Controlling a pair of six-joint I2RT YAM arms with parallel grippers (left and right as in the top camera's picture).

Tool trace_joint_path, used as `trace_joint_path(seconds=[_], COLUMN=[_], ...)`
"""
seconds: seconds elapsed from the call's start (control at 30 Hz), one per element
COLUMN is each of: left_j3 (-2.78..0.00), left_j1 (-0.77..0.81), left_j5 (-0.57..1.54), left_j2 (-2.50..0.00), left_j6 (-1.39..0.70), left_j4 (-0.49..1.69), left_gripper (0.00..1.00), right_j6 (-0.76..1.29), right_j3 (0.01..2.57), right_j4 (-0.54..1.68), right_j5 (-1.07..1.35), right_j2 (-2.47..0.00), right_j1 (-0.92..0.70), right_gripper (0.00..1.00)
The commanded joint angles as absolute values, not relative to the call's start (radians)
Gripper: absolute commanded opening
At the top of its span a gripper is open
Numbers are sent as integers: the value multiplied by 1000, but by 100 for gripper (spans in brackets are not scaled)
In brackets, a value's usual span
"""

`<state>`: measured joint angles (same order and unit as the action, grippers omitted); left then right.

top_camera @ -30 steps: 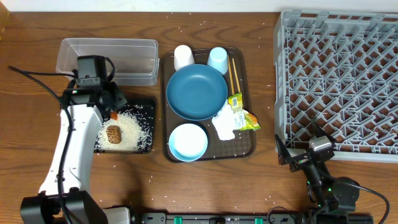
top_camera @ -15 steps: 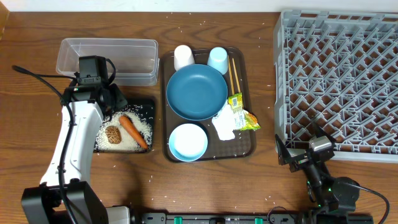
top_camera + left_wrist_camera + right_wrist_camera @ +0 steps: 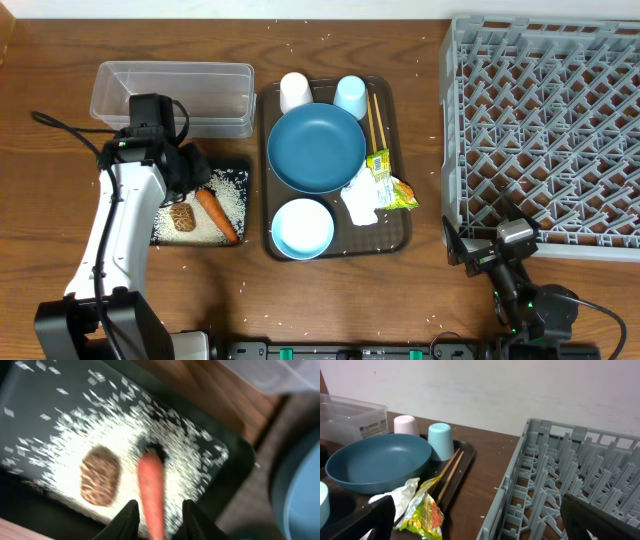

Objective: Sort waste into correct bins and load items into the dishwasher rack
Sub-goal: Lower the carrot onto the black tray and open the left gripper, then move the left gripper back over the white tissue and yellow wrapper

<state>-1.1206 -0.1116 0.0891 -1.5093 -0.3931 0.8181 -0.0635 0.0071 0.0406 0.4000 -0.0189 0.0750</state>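
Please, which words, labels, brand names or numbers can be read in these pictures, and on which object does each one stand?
No text can be quoted; nothing is legible.
clear rectangular plastic tub: a white label with dark print on its side, too small to read in the right wrist view.
green-yellow snack wrapper: coloured printing, blurred, no letters readable.
No writing shows on anything else.

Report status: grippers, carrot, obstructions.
Left gripper open over carrot. Carrot lies in black tray on rice, beside brown lump. Right gripper open, empty. Nothing blocking.
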Motion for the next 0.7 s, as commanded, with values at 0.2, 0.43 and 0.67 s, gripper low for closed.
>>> trace_joint_path(seconds=[0.2,0.43,0.67], left_j3=[-1118,-1118,-1118], left_j1=[-101,22,264], left_j5=[477,517,512], left_j2=[-1515,-1515,-1515], left_j6=[-224,-211,-211], left_j4=[868,906,890], left_gripper=[29,29,29], right_j6=[-76,-76,-76], right_j3=[6,6,6], right_j4=[45,45,45], right_j5=[396,396,396], right_j2=[-18,-18,-18], right_j1=[98,98,98], right_gripper=[99,99,99])
